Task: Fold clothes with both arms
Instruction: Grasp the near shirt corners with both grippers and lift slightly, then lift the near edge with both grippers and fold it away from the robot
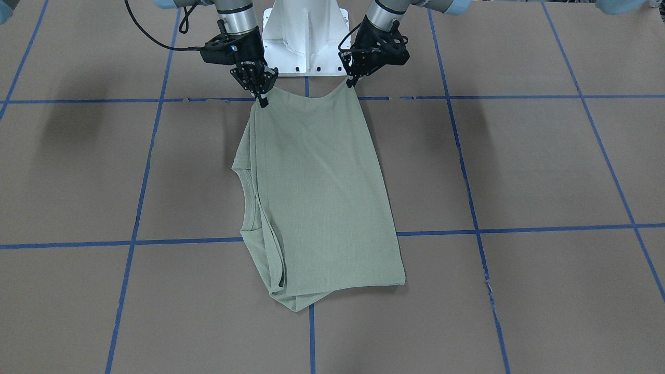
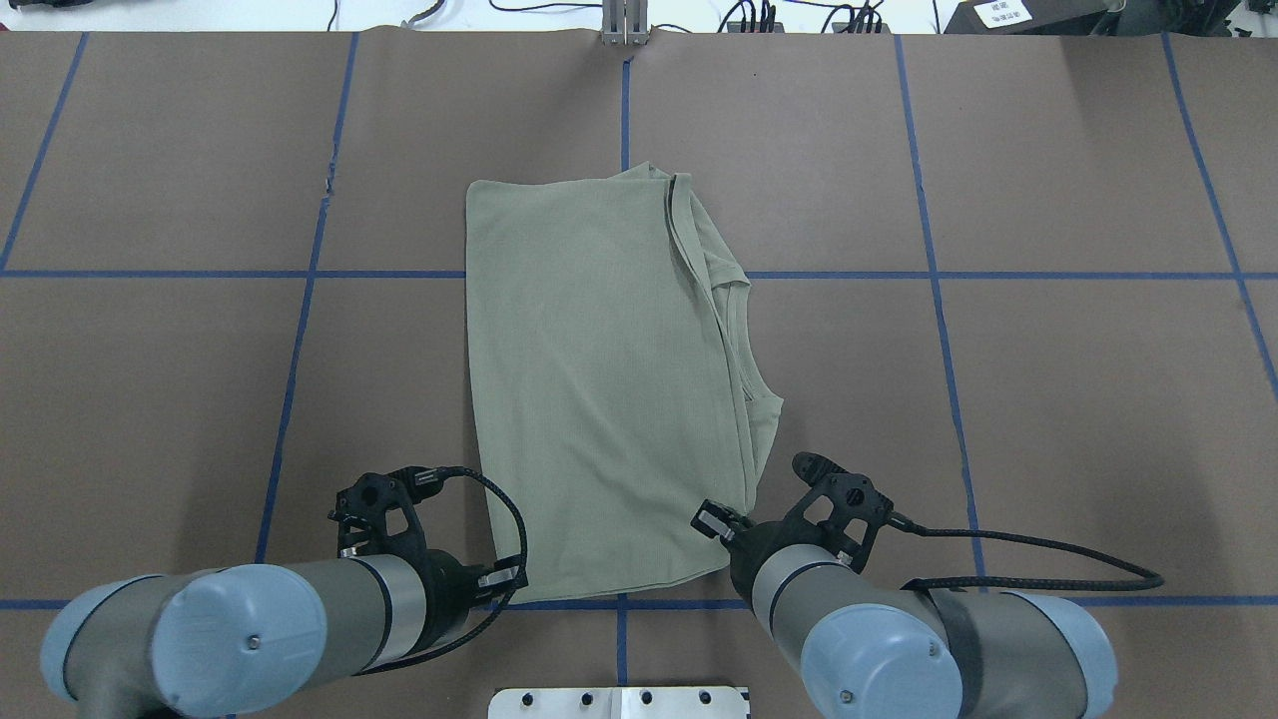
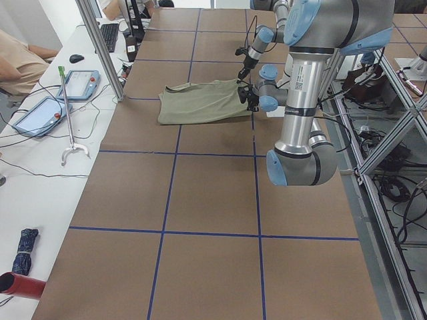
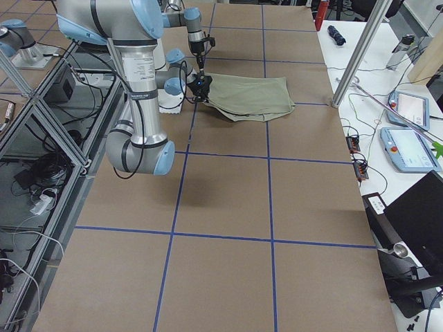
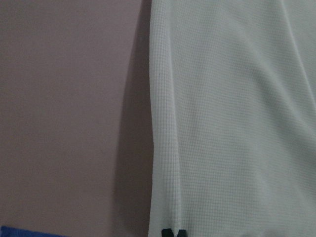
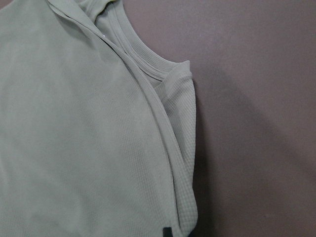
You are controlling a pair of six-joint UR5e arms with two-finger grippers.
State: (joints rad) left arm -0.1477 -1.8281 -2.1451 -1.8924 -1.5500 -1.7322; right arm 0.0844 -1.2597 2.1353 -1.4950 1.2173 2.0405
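The shirt [image 1: 322, 197] lies in a long folded panel on the middle of the table [image 1: 519, 166]. One short end reaches toward the operators' edge. The other is raised at the robot's edge, just in front of the white pedestal base [image 1: 306, 47]. The layered side, where the round neck band [image 2: 744, 345] shows, faces the robot's right.

The right gripper [image 1: 262, 96] is closed on one corner of that near end, and the left gripper [image 1: 353, 79] is closed on the other. In each wrist view only a dark fingertip shows at the bottom, pressed onto the knit. The hem between them sags in a shallow curve (so the corners are off the table, while the rest rests flat).

Holding both corners at about the same height likely serves to keep the end square. A single pinch would let it twist or drag to one side. The step in hand looks like carrying this end over toward the far end to halve the panel. That would call for both arms travelling together, since uneven travel could skew the fold or spill the loose layers on the neck side.
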